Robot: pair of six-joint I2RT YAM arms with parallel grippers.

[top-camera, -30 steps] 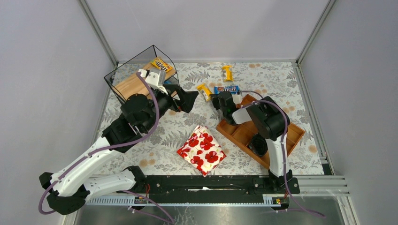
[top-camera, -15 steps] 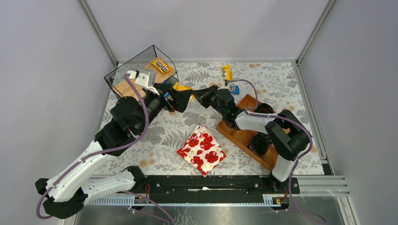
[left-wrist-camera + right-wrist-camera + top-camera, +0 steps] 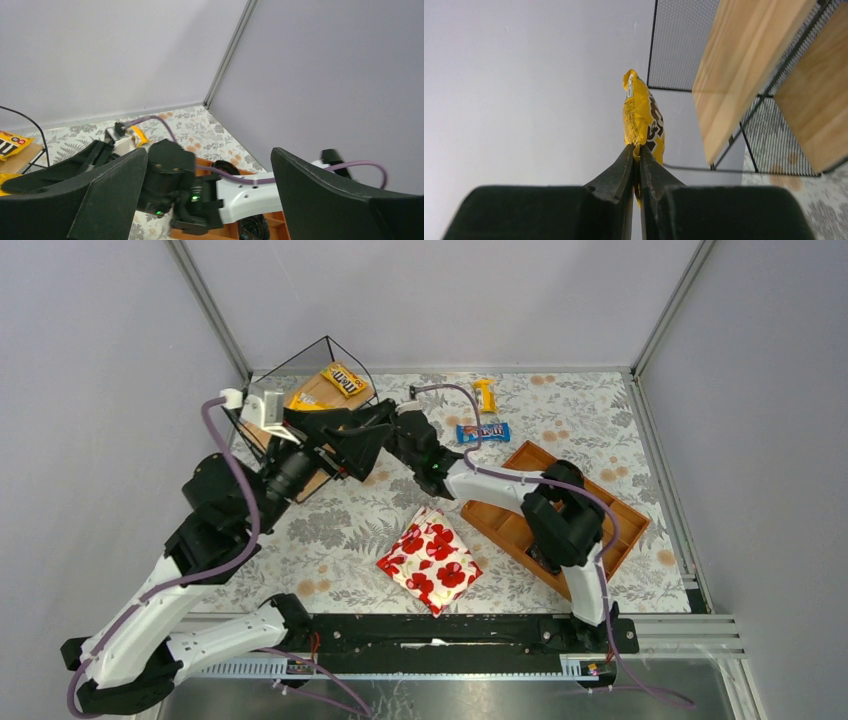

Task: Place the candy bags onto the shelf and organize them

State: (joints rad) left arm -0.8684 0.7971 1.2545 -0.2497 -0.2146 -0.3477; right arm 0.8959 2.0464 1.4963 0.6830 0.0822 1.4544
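The right end effector [image 3: 638, 148] pinches a yellow candy bag [image 3: 642, 112] by its seam, with the shelf [image 3: 744, 65] just to its left. The bag looks light, floppy and slick. The left end effector [image 3: 209, 160] gapes open.

Black wire shelf with wooden boards [image 3: 744, 70] sits far left on the tabletop [image 3: 590, 405], a yellow candy packet [image 3: 343, 379] on its far board. My right claw [image 3: 637, 150] holds a second yellow packet [image 3: 642, 115] just beside it. Blue candy packet [image 3: 483, 431] far centre, reddish wooden tray [image 3: 610, 510] right, poppy-printed pouch [image 3: 430, 560] front centre.
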